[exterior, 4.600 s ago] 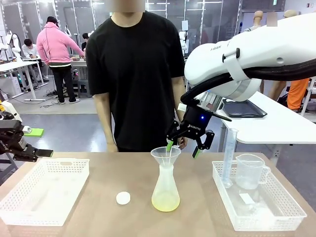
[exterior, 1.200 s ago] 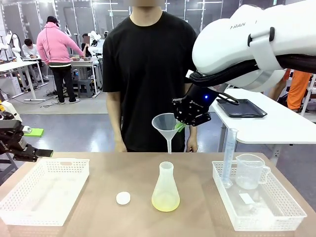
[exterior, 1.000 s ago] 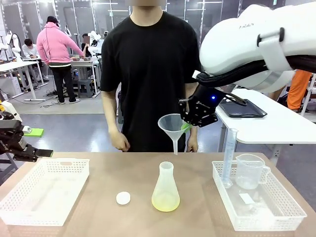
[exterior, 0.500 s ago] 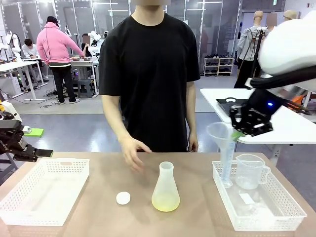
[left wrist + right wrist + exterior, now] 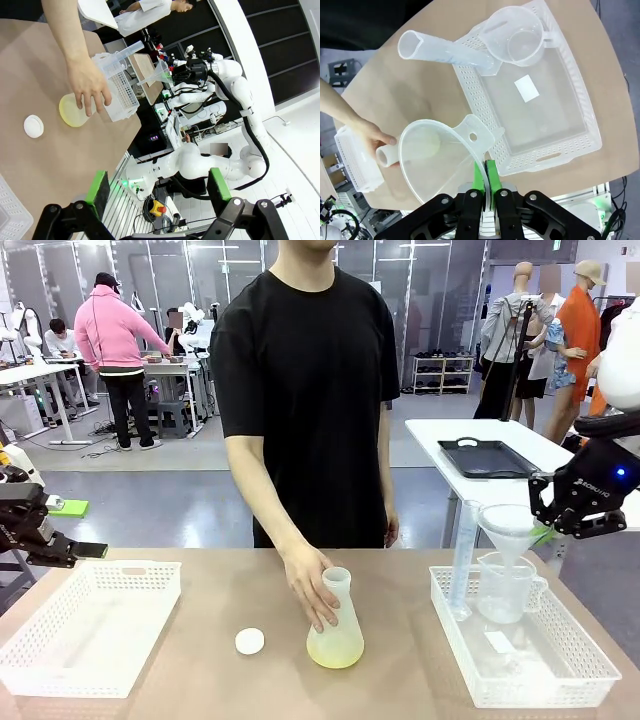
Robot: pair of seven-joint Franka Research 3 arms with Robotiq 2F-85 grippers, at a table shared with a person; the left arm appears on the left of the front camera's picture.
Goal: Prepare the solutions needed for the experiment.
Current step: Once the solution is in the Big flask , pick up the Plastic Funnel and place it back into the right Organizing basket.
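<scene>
- Person [image 5: 310,390]: plain black T-shirt [image 5: 300,340] with short sleeves.
- Right gripper [image 5: 547,532]: black body with white lettering and a small blue light [image 5: 620,472]; bright green pads [image 5: 491,175]; silver screws [image 5: 472,194] at the link joints.
- Left gripper [image 5: 157,186]: black links, green pads, pale screws at the joints.
- Right arm [image 5: 240,95]: glossy white rounded segments, with a black cable [image 5: 252,150] alongside.

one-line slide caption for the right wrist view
Right gripper clamps the funnel by its rim; a hand grips the flask.

Three cameras, one table [image 5: 250,590]
Front faces the person [image 5: 305,390]; the left wrist looks sideways, the right down from close by, sharing the conical flask [image 5: 335,645].
</scene>
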